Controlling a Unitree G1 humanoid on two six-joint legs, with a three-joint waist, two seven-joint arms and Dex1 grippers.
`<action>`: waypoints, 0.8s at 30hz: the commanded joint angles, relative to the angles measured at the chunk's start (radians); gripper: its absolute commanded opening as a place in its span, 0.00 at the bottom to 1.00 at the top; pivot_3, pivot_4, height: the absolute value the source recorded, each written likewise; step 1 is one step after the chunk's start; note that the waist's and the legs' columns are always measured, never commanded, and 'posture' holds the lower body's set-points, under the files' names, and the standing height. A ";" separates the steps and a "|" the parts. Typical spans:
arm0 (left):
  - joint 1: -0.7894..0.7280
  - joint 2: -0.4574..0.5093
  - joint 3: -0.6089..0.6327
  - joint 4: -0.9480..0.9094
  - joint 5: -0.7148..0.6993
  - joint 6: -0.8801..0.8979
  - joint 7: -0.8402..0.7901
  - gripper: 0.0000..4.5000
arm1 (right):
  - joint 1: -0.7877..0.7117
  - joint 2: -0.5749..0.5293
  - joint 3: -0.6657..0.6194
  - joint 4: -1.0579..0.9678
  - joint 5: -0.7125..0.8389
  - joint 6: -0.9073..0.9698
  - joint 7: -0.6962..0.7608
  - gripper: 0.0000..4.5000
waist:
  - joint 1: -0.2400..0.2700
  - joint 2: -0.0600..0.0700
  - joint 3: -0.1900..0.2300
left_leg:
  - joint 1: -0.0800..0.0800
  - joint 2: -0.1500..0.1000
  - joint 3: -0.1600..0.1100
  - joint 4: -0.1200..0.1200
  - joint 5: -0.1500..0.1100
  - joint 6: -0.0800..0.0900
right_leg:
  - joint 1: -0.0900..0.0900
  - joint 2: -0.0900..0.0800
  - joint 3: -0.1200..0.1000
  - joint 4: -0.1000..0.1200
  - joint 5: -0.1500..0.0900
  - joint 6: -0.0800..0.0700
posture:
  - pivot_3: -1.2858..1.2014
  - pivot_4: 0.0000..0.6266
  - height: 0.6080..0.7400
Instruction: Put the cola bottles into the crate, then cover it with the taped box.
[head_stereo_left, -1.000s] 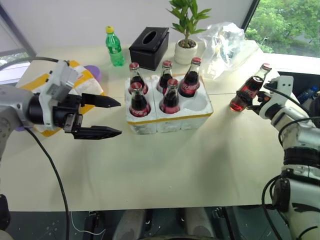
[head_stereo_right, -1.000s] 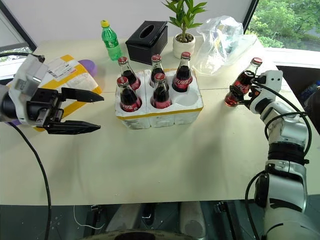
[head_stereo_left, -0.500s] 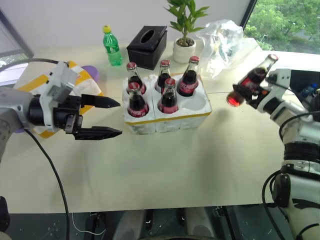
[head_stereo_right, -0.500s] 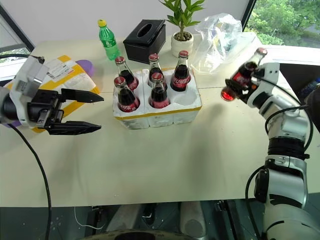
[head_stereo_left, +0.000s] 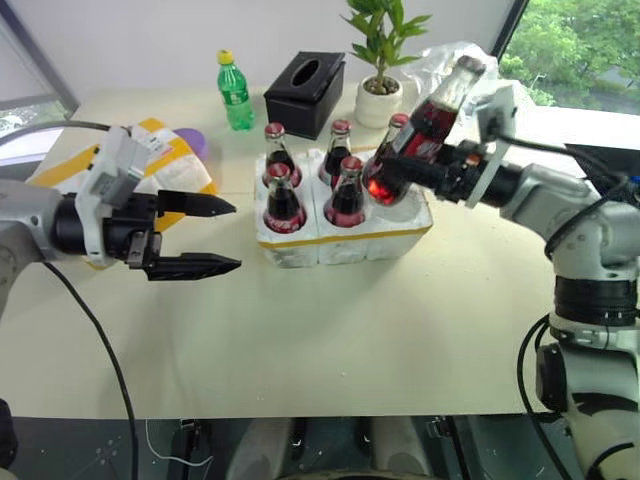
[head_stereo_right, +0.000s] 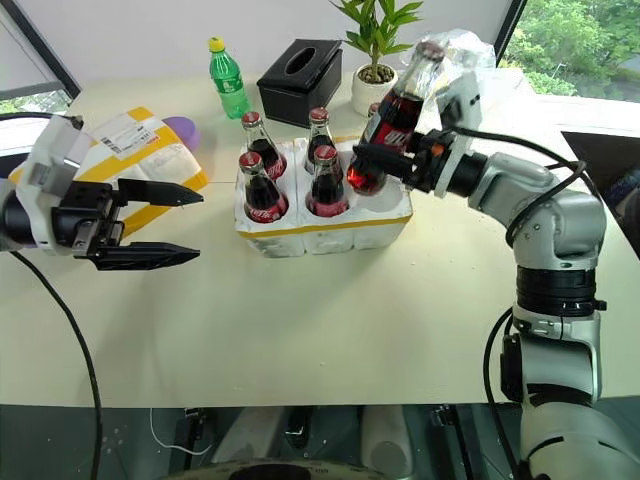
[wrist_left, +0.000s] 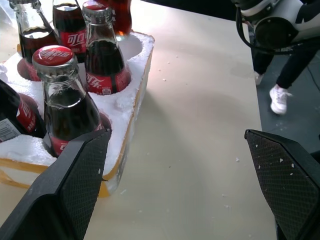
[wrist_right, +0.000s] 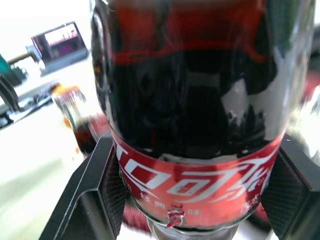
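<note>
In the right wrist view we see the held bottle (wrist_right: 192, 115) pressed close, its dark glass body and red label sitting between two black textured fingers (wrist_right: 107, 185) clamped on either side; the eye views add that this bottle is tilted, base low and cap up toward one o'clock, hanging over the crate's (head_stereo_right: 330, 225) right end. The right claw (head_stereo_right: 392, 160) is closed on the bottle, gripping its lower body from the three o'clock side. The crate is low white foam, crumbly at the edges, with a yellow tape band round its side; five bottles stand upright in its round wells, and the left wrist view shows what the eye views half hide: one bare well (wrist_left: 131, 46) at the crate's near corner and foam crumbs on the table (wrist_left: 200, 150). The left claw (head_stereo_left: 205, 235) hovers at nine o'clock of the crate, well apart from it, its two long black fingers spread wide with nothing between them. Behind that claw, at about ten o'clock of the crate, lies the box (head_stereo_right: 140, 150), white with wide yellow bands and a shipping label. Beyond the crate, toward twelve o'clock, stand a green bottle (head_stereo_left: 234, 92), a black tissue box (head_stereo_left: 305, 82), a potted plant (head_stereo_left: 380, 60) and a crumpled clear bag (head_stereo_right: 470, 50).
</note>
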 joint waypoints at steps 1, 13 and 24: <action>-0.015 0.016 0.035 -0.007 -0.007 -0.014 0.002 1.00 | -0.016 -0.044 -0.017 -0.026 -0.018 -0.046 0.038 0.63 | 0.000 0.000 0.000 | 0.000 0.000 0.000 0.000 0.000 0.000 | 0.000 0.000 0.000 0.000 0.000 0.000 | 0.52 0.24 0.94; -0.023 0.021 0.029 0.002 -0.001 -0.020 -0.001 1.00 | 0.015 -0.047 0.174 0.077 -0.215 -0.200 0.149 0.86 | -0.013 -0.001 0.000 | 0.000 0.000 0.000 0.000 0.000 0.000 | 0.000 0.001 0.000 0.000 0.000 0.000 | 0.52 0.24 0.94; 0.020 0.029 0.068 -0.024 -0.007 -0.005 0.022 1.00 | -0.004 -0.140 0.070 0.014 -0.138 -0.134 0.258 0.99 | -0.013 0.000 0.000 | 0.000 0.000 0.000 0.000 0.000 0.000 | 0.001 0.000 0.000 0.000 0.000 0.000 | 0.52 0.24 0.94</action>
